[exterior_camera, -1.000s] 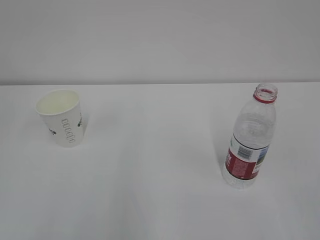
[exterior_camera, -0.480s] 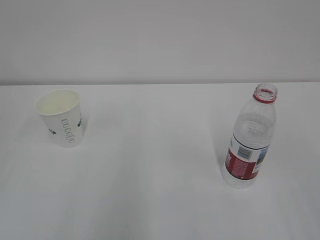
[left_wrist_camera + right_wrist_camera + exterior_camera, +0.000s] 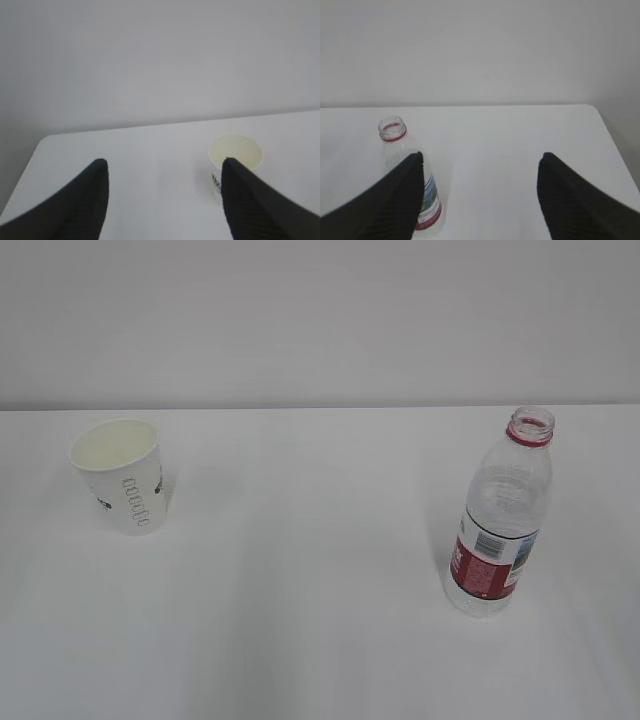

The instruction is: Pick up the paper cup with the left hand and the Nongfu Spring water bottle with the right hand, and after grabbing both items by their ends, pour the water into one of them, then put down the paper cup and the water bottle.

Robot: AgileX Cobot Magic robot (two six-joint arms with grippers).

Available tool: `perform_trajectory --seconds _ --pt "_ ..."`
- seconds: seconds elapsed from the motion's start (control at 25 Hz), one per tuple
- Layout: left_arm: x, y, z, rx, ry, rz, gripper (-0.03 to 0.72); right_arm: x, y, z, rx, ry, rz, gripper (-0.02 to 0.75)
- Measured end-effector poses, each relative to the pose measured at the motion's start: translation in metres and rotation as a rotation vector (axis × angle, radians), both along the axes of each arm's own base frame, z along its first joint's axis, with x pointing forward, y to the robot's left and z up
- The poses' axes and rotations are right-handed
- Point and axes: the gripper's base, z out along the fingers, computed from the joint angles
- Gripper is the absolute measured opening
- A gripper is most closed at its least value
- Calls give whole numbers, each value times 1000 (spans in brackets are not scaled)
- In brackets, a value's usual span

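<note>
1. Paper cup [image 3: 118, 476] upright, far left of white table [image 3: 320, 570]; no cap on bottle
2. Nongfu Spring water bottle [image 3: 499, 515] upright at right, well apart from cup
3. Left hand [image 3: 162, 195] spread wide, holding nothing, cup just past right finger
4. Right hand [image 3: 480, 195] spread wide, holding nothing, bottle behind left finger

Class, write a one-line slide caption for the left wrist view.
Open left gripper hangs above the white table, its right finger overlapping the upright, empty-looking paper cup.
</note>
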Motion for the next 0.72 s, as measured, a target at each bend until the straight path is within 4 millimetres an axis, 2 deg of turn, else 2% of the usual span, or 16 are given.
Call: perform_trajectory --seconds 0.16,0.36,0.56,0.72 --pt "13 -1 3 2 -52 -8 516 22 0 6 -6 -30 -5 537" --pt "37 -3 7 38 -203 -33 516 57 0 15 -69 -130 -15 536" --pt "60 -5 1 43 -187 -45 516 84 2 13 -59 -134 -9 536" --pt "65 -5 -2 43 -178 -48 516 102 3 6 -51 -97 -6 536"
